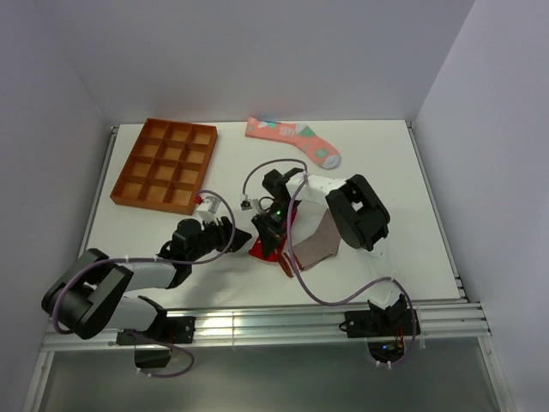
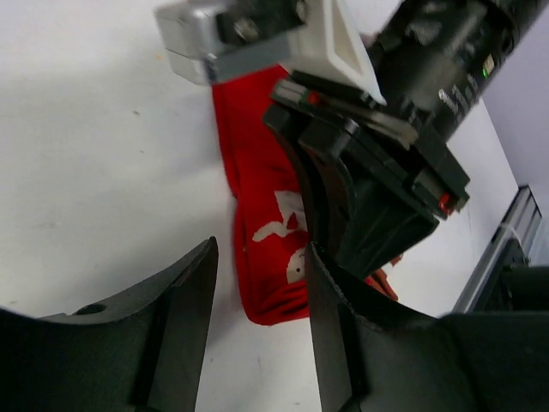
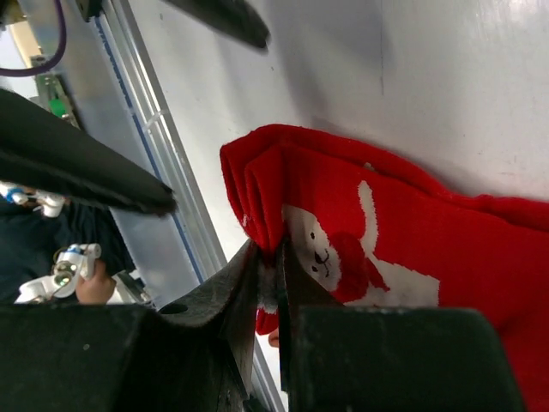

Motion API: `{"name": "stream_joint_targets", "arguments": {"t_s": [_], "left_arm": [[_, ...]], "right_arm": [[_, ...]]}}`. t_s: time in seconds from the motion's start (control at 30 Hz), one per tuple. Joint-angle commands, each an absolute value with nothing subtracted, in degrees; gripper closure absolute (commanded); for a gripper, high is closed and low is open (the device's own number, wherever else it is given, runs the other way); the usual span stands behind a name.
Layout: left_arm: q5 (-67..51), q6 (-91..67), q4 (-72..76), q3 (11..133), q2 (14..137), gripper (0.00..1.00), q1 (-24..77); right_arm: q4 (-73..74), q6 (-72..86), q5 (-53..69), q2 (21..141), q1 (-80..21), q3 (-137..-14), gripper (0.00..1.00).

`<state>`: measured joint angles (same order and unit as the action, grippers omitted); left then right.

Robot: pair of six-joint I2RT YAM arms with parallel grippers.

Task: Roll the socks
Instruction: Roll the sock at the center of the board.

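My right jaws pinch the folded end of the red sock (image 3: 412, 232), which lies mid-table beside the grey-brown sock (image 1: 319, 246). My left jaws stand spread, close alongside the red one. To roll it tight, I judge the left should pin the flat part down while the right turns the fold over evenly, without dragging.

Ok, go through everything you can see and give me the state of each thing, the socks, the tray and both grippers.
red sock, end folded over, edge pinched
grey-brown sock, lying flat, unrolled
salmon-pink sock, lying flat, unrolled, nothing touching it
compartment tray, empty
left gripper, open, holding nothing
right gripper, shut on the red sock
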<state>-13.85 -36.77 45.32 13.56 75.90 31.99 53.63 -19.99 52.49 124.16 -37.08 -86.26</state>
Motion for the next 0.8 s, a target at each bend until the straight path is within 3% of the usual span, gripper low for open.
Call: {"name": "stream_joint_targets", "arguments": {"t_s": [0.0, 0.2, 0.77], "left_arm": [[-19.24, -34.19, 53.43, 15.47, 78.83, 0.49, 33.22], [-24.25, -35.07, 58.54, 15.46, 83.75, 0.46, 33.66], [-20.83, -33.22, 56.34, 16.61, 90.17, 0.43, 36.65]], "right_arm": [[57.13, -21.80, 55.55, 125.77, -36.12, -88.77, 0.87], [57.31, -21.36, 55.90, 126.56, -35.51, -88.77, 0.87], [57.13, -19.16, 57.13, 128.94, -31.38, -88.15, 0.87]]}}
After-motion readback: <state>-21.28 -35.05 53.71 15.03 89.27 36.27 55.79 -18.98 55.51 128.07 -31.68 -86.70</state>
